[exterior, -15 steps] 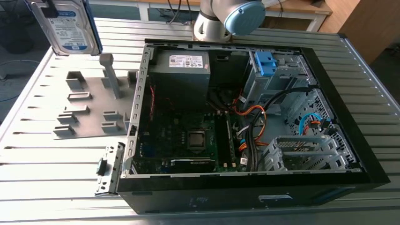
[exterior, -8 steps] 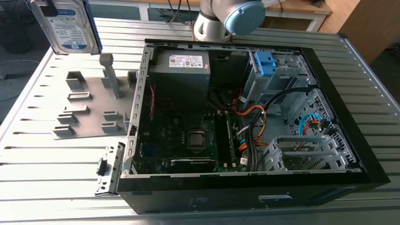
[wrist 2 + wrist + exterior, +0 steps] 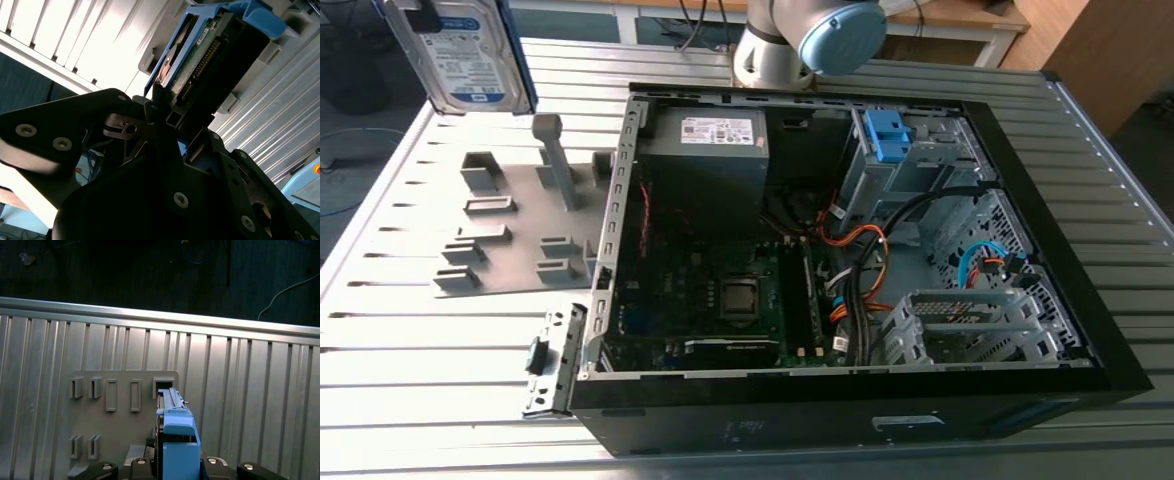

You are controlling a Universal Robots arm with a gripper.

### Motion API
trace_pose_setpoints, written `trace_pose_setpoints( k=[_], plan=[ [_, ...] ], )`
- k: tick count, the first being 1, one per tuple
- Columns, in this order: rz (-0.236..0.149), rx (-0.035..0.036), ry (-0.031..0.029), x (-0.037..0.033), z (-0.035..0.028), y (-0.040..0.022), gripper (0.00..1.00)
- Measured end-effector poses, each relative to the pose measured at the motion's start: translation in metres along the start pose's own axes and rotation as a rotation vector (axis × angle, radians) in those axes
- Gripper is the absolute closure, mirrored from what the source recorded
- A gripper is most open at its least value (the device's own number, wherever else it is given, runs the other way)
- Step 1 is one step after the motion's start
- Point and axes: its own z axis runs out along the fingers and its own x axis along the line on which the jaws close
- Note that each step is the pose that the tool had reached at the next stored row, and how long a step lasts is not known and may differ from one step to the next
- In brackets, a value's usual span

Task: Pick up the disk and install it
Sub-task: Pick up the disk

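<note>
The end effector (image 3: 182,127) is clamped on one end of the disk (image 3: 460,55), which hangs upright in the air at the exterior view's upper left. It is clear of the slatted desk (image 3: 427,340) and above the grey slotted fixture plate (image 3: 507,235). The open computer case (image 3: 787,420) lies to the exterior view's right of it, with the disk not installed yet.

In the second wrist view the blue bracket (image 3: 260,20) frames the drive, and the circuit board and connector pins (image 3: 200,62) are exposed. The drive looks rigid, dense and smooth-sided, so it could slip if held loosely. I judge the flat faces or bracket rails the safest place to hold it, keeping pressure off the pins and board
</note>
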Motion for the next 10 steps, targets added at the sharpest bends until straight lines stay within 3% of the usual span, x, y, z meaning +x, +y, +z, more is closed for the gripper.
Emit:
trace_pose_setpoints(
  k=[10],
  plan=[
    [0.0, 0.0, -0.0006, 0.0, -0.0035, 0.0, 0.63]
  ],
)
